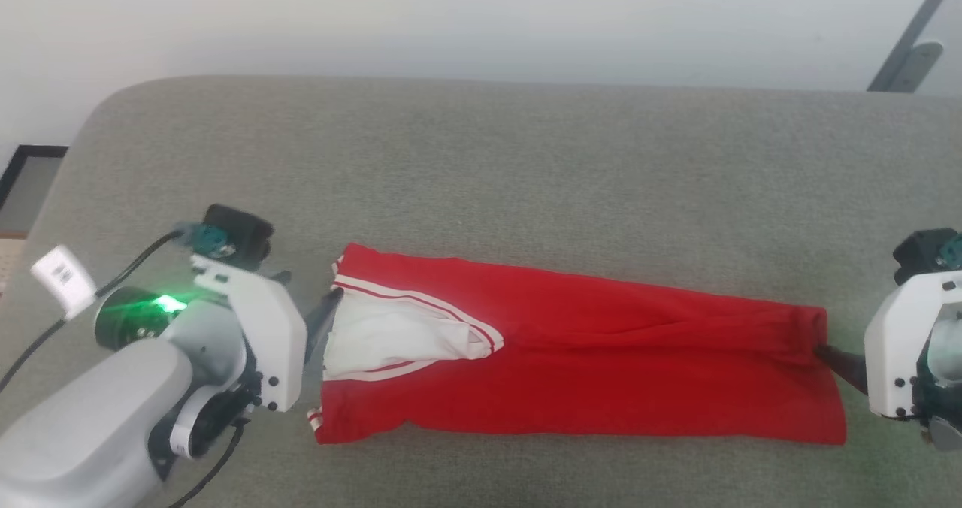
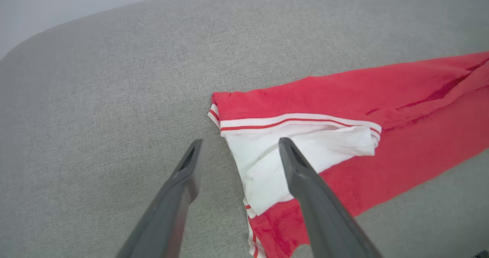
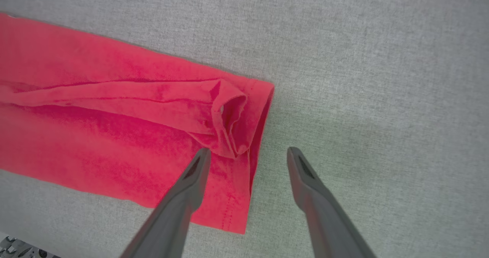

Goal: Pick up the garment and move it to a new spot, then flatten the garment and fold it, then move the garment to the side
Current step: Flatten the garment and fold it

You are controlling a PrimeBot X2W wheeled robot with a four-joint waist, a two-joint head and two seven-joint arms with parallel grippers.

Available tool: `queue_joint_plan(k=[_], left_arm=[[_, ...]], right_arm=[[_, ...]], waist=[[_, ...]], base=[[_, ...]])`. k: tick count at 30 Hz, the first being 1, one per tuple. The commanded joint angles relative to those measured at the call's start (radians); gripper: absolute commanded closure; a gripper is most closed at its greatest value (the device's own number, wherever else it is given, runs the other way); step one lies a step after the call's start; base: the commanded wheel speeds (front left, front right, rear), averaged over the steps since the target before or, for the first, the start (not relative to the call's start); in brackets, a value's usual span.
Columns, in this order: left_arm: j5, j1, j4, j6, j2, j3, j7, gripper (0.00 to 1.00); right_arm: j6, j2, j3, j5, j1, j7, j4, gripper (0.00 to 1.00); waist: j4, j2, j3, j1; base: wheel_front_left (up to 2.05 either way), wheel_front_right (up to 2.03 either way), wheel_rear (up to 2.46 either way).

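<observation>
1. Starting closest in, with the pale left arm sitting low in the left corner of the head view and showing a green light.
2. Finding the left gripper at the left end of the garment, fingers spread wide and holding nothing, one hanging over the white sleeve and one over the bare grey bench.
3. Finding the right gripper at the other end, fingers spread wide too and holding nothing, one over the red hem and one over the bench.
4. Seeing the garment lying as a long red strip across the middle of the bench, between the two grippers, with the white sleeve tucked on top at the left end.
5. Guessing at the step: probably being in the middle of folding, with the long fold laid down and the short fold not yet done.
6. Thinking about the next move: likely needing a fresh pinch on one end, through all the layers, then carrying that end over to the other without pulling the strip crooked.
7. Watching out for a bumpy pucker at the right hem and for the loose sleeve, both maybe slipping or bunching up.
8. Noticing a white tag and a black cable by the left arm, well apart from the garment, and a pale wall behind the bench.
</observation>
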Motion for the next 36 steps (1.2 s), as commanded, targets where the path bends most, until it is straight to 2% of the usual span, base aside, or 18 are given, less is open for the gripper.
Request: queue_joint_plan(k=[1, 11, 13, 19, 20, 21, 22, 29, 36], left_arm=[[0.001, 0.027, -0.002, 0.015, -0.001, 0.018, -0.048, 0.0], [0.031, 0.21, 0.018, 0.067, 0.003, 0.123, -0.44, 0.0], [0.02, 0.239, 0.027, 0.071, -0.007, 0.141, -0.494, 0.0], [0.018, 0.287, 0.05, 0.077, -0.02, 0.185, -0.568, 0.0], [0.018, 0.295, 0.053, 0.078, -0.024, 0.195, -0.575, 0.0], [0.02, 0.303, 0.055, 0.079, -0.028, 0.208, -0.583, 0.0], [0.024, 0.311, 0.058, 0.078, -0.033, 0.219, -0.586, 0.0], [0.061, 0.361, 0.066, 0.063, -0.061, 0.298, -0.597, 0.0], [0.11, 0.405, 0.054, 0.043, -0.086, 0.38, -0.596, 0.0]], right_arm=[[-0.002, 0.006, -0.011, -0.002, 0.012, 0.006, 0.015, 0.0], [-0.002, 0.024, -0.047, 0.007, 0.016, -0.009, 0.155, 0.0], [-0.002, 0.029, -0.042, 0.012, 0.011, -0.019, 0.183, 0.0], [-0.001, 0.041, -0.003, 0.032, -0.007, -0.049, 0.256, 0.0], [-0.001, 0.045, 0.014, 0.039, -0.009, -0.055, 0.263, 0.5], [-0.001, 0.048, 0.031, 0.047, -0.01, -0.061, 0.269, 0.93], [-0.001, 0.049, 0.046, 0.056, -0.011, -0.07, 0.277, 1.0], [-0.001, 0.024, 0.112, 0.128, -0.03, -0.116, 0.317, 1.0], [-0.003, -0.06, 0.111, 0.167, -0.057, -0.179, 0.329, 1.0]], waist=[[0.012, -0.0001, -0.008, 0.0], [0.075, -0.0001, -0.001, 0.0], [0.088, -0.0001, 0.005, 0.0], [0.112, -0.0001, 0.02, 0.0], [0.115, -0.0001, 0.023, 0.0], [0.118, -0.0001, 0.025, 0.0], [0.121, -0.0001, 0.026, 0.0], [0.128, -0.0001, 0.041, 0.0], [0.111, -0.0001, 0.049, 0.0]], base=[[0.0, 0.0, 0.0], [0.0, 0.0, 0.0], [0.0, 0.0, 0.0], [0.0, 0.0, 0.0], [0.0, 0.0, 0.0], [0.0, 0.0, 0.0], [0.0, 0.0, 0.0], [0.0, 0.0, 0.0], [0.0, 0.0, 0.0]])
